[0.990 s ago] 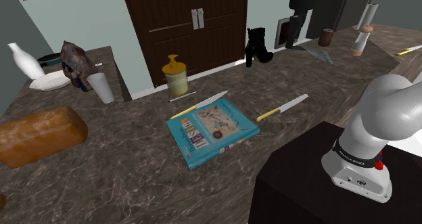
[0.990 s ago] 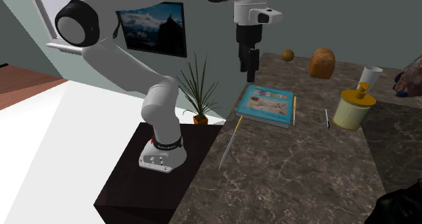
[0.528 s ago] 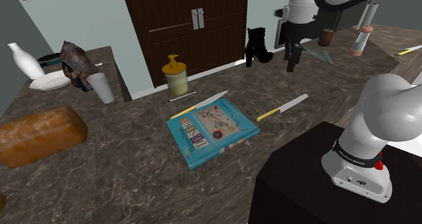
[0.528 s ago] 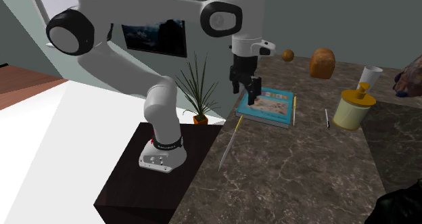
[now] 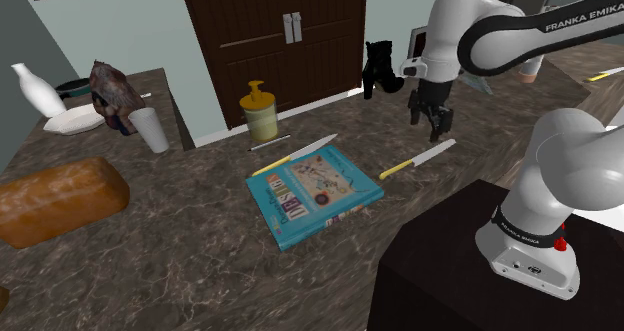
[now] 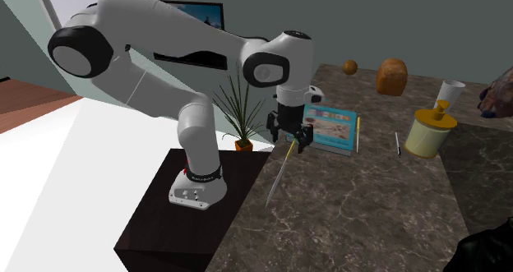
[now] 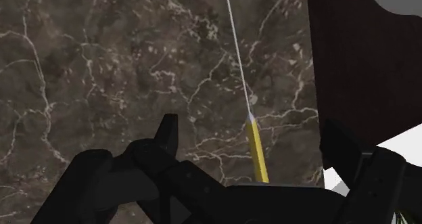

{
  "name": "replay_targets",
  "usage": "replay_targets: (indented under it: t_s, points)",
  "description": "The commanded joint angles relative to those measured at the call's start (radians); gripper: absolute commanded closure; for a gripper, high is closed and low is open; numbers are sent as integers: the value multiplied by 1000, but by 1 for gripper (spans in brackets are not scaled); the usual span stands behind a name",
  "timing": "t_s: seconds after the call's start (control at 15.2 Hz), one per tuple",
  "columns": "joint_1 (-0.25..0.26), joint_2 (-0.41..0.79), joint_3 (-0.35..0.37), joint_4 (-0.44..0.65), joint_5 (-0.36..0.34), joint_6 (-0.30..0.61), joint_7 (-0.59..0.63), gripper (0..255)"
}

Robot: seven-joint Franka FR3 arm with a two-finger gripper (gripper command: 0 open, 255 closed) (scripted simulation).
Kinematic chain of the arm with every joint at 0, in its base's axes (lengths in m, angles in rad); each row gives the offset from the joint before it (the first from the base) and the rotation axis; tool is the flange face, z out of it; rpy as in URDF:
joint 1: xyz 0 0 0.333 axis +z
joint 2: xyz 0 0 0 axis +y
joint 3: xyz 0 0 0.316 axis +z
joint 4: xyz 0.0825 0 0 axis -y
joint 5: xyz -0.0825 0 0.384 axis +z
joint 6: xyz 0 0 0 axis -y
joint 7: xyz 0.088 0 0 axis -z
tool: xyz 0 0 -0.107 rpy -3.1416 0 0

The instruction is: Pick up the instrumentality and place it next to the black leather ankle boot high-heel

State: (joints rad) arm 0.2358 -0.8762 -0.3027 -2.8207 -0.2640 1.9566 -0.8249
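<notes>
I see the knife (image 5: 418,158) lying flat on the dark surface (image 5: 180,269), close to the edge by the stand (image 5: 450,269). It is long and thin, with a yellow handle and a pale, shiny blade. In the shoulder view it lies on a slant. The handle end points toward the blue book (image 5: 312,194), and the blade tip points away from it.

My tool (image 5: 428,124) hangs just over the knife. Its two black fingers (image 7: 166,131) are wide apart and hold nothing.

The wrist view shows me the knife (image 7: 251,138) best. The yellow handle lies between the fingers, and neither finger touches it. The blade runs straight away from the tool (image 7: 251,131). The surface there is dark brown with thin white veins, like stone.

The shoulder view shows the black high-heel boot (image 5: 380,69), standing well apart from the knife near the dark doors. The second exterior view shows a green spiky plant (image 6: 238,106) behind the tool (image 6: 289,140), and the knife (image 6: 278,178) along the surface's edge.
</notes>
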Motion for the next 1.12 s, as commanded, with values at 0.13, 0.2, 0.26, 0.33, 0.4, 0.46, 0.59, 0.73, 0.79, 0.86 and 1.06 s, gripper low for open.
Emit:
replay_targets:
  t_s: [0.13, 0.2, 0.26, 0.33, 0.4, 0.46, 0.59, 0.73, 0.79, 0.86, 1.06]
  points:
    - [34, 45, -101, -98, -82, 128, -207, 0]
    - [37, 51, -110, -106, -90, 140, -225, 0]
    - [35, 61, -115, -115, -95, 158, -225, 0]
    - [34, 71, -120, -124, -100, 177, -224, 0]
    - [32, 82, -125, -132, -105, 196, -224, 0]
    - [31, 94, -130, -140, -110, 216, -223, 0]
    - [29, 119, -140, -156, -120, 256, -222, 0]
    - [28, 141, -148, -167, -128, 289, -221, 0]
    - [28, 141, -148, -168, -128, 289, -221, 0]
    - [28, 141, -148, -167, -128, 289, -221, 0]
    - [28, 141, -148, -167, -128, 289, -221, 0]
